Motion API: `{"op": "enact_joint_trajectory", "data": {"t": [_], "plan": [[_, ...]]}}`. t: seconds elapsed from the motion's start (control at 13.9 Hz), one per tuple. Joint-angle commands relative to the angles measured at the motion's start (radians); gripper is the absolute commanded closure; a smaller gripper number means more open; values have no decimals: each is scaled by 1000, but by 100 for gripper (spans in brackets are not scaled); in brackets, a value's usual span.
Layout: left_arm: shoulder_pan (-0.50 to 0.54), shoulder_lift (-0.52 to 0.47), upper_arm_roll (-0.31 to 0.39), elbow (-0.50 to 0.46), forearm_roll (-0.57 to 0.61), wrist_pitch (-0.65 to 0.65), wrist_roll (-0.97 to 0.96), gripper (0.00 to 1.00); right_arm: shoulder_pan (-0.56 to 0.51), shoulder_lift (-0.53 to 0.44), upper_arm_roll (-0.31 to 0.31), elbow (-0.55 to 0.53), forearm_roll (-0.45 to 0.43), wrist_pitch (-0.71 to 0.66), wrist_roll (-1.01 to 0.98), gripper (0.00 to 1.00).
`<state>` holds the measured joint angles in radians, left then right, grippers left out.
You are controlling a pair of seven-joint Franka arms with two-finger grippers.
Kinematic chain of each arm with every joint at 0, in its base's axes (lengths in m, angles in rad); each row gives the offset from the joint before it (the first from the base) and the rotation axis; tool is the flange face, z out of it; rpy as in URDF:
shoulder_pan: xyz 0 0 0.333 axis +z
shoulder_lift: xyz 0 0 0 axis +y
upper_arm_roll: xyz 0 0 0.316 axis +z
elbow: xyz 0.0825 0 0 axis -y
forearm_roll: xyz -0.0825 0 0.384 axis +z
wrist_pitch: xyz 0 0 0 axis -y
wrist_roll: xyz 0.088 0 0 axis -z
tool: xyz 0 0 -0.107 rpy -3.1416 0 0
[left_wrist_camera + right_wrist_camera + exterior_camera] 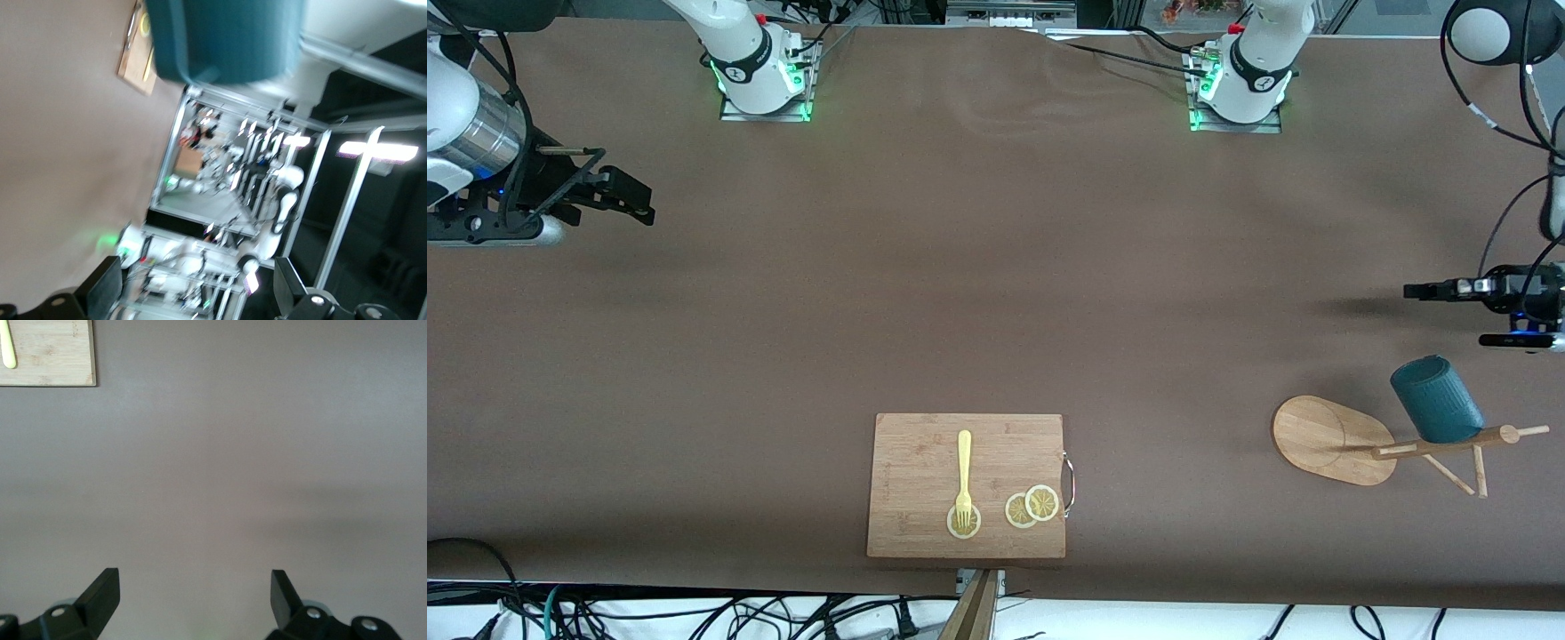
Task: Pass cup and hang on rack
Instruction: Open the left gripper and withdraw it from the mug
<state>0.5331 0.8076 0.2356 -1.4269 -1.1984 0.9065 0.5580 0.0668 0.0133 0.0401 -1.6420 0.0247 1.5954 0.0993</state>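
The dark teal ribbed cup [1436,400] hangs on the rack [1334,442], up by the pegs near the top of its post, at the left arm's end of the table. In the left wrist view the cup [227,40] shows well clear of the fingers. My left gripper [1414,291] [198,287] hovers over the table by that end, open and empty, apart from the cup. My right gripper [639,200] [195,590] waits over bare table at the right arm's end, open with nothing between its fingers.
A rectangular wooden cutting board [925,453] lies near the table's front edge at mid-table, with a yellow fork [964,476] and lemon slices [1032,506] on it. Its corner [50,357] shows in the right wrist view. Cables run along the table's edges.
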Motion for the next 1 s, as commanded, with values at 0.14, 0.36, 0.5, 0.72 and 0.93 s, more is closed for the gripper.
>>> {"op": "enact_joint_trajectory", "data": {"t": [0.14, 0.36, 0.5, 0.72, 0.93], "plan": [[2, -120, 8, 149, 238, -57, 3, 0, -13, -22, 6, -25, 17, 14, -9, 0], [-54, -180, 1, 222, 382, -9, 3, 0, -13, -22, 6, -25, 17, 14, -9, 0], [-125, -232, -10, 258, 494, 35, 3, 0, -13, -22, 6, -25, 17, 14, -9, 0], [-238, -287, -12, 281, 629, 136, 2, 0, -13, -22, 6, -25, 17, 12, -9, 0], [-356, -339, -9, 281, 757, 228, -1, 0, -13, -21, 6, -25, 18, 12, -9, 0]]}}
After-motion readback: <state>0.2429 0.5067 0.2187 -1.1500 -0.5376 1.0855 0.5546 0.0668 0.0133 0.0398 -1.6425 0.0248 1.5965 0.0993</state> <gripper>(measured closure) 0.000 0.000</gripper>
